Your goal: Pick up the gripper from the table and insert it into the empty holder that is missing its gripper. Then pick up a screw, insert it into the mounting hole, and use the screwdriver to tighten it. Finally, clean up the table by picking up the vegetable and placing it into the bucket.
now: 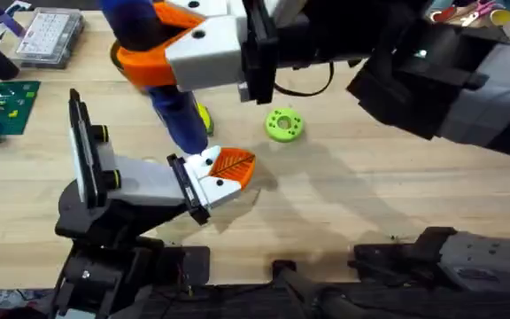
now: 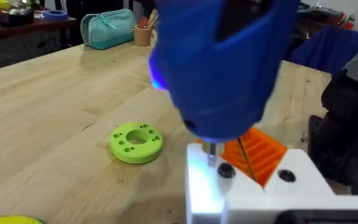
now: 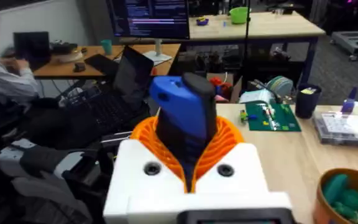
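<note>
Screwdriver point(image 1: 177, 113) over holder point(image 1: 140, 182)

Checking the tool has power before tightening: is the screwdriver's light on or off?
On. In the left wrist view the screwdriver throws a bright white-blue glow from its tip onto the white block of the gripper.

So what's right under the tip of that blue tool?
The screwdriver has its metal bit on the white block of the gripper, lit by its light. Any screw beneath the bit is covered.
</note>
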Tool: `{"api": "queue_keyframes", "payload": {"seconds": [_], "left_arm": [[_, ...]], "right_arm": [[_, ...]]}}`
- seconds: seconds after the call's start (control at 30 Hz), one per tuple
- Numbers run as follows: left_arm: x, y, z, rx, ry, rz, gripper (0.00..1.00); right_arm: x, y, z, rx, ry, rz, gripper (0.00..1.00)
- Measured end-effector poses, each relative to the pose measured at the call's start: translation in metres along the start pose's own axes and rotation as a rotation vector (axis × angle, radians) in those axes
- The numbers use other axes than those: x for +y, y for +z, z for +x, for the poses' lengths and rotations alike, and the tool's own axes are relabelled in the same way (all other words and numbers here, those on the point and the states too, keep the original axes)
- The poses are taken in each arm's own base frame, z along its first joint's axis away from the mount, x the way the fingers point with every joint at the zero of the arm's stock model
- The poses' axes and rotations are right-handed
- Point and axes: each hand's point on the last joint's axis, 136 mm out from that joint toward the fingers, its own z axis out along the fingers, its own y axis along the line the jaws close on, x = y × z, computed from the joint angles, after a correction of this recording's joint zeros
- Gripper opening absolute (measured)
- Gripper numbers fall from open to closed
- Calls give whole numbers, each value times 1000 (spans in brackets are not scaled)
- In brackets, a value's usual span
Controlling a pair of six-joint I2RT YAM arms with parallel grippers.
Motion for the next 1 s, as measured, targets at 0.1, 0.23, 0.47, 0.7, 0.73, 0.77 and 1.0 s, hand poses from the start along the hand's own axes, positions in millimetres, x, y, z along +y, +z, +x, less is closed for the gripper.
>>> {"api": "queue_keyframes", "payload": {"seconds": [0.1, 0.23, 0.47, 0.7, 0.73, 0.77, 1.0], "left_arm": [[0, 0, 0, 0, 0, 0, 17], [0, 0, 0, 0, 0, 0, 17], [0, 0, 0, 0, 0, 0, 17], [0, 0, 0, 0, 0, 0, 17], [0, 0, 0, 0, 0, 0, 17], [0, 0, 0, 0, 0, 0, 17], [0, 0, 0, 0, 0, 0, 17]], "right_arm": [[0, 0, 0, 2, 6, -3, 27], [0, 0, 3, 10, 18, -3, 27], [0, 0, 3, 12, 20, -3, 27], [0, -2, 5, 18, 27, -7, 27], [0, -2, 6, 21, 31, -9, 27], [0, -2, 6, 23, 34, -11, 27], [-1, -4, 8, 28, 42, -11, 27]]}}
